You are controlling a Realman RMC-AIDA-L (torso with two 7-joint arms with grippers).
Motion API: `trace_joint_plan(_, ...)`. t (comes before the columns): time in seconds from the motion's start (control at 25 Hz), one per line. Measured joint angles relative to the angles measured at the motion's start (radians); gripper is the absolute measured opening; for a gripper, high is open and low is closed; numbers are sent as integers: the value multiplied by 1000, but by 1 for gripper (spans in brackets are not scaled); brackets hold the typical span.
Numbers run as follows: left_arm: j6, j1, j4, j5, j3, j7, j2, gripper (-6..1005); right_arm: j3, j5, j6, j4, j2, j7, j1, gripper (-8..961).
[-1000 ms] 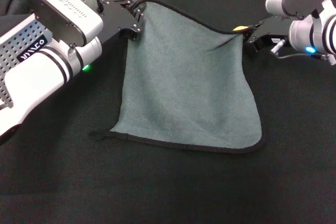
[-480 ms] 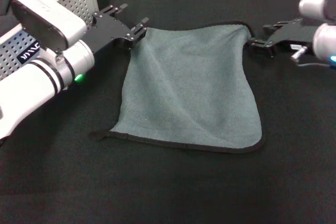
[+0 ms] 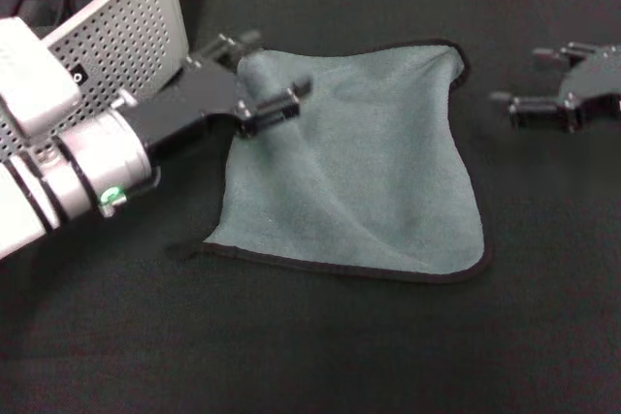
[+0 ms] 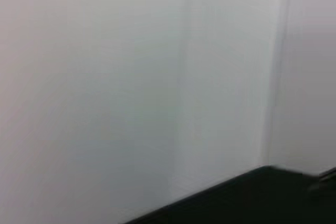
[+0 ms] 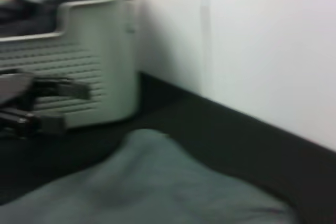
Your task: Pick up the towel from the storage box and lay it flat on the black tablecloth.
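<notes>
Nearest me in the head view I see bare black tablecloth, wide open room along the whole near side. Next, the towel, grey-green face up, lying on the tablecloth, out of the storage box. Its near hem with black trim runs from a small tail at the left to a rounded corner at the right. A soft fold runs diagonally across the middle, so it's not fully flat. Right edge bows outward, bare cloth beyond it.

My left gripper is above the towel's far-left corner. Jaws are apart; one finger crosses over the towel's left edge, the other is above the table, past the corner. That corner lies on the table below them; neither finger touches it. The left arm runs back toward the near left.

My right gripper is off the towel, well apart from its far-right corner, jaws spread and holding nothing. Black tablecloth shows between it and the towel edge.

Far left, the storage box stands behind the left arm, perforated wall and small black label visible. The right wrist view shows the box with dark cloth heaped inside, the towel in the foreground. Left wrist view shows only a pale wall and a strip of black.
</notes>
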Motion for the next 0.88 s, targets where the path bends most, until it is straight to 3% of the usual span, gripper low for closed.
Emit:
trace_joint_plan(0.04,35,14,23,38,0,-43,5,892,0,0,0,0,0,0,0,820)
trace_joint_plan(0.28,372,55,123,218,-4,-202,40,888,125,8,454,-18,2,-101,-13,868)
trace_joint_plan(0.4,460,64,152,252,-10,-236,51,888,159,64,606,-30,-3,-126,-39,868)
trace_joint_plan(0.68,575,67,169,272,-16,-248,53,888,21,250,630,-201,-37,-216,-205,868)
trace_joint_plan(0.88,613,72,181,279,-12,-249,49,888,-24,281,632,-279,-27,-274,-266,868)
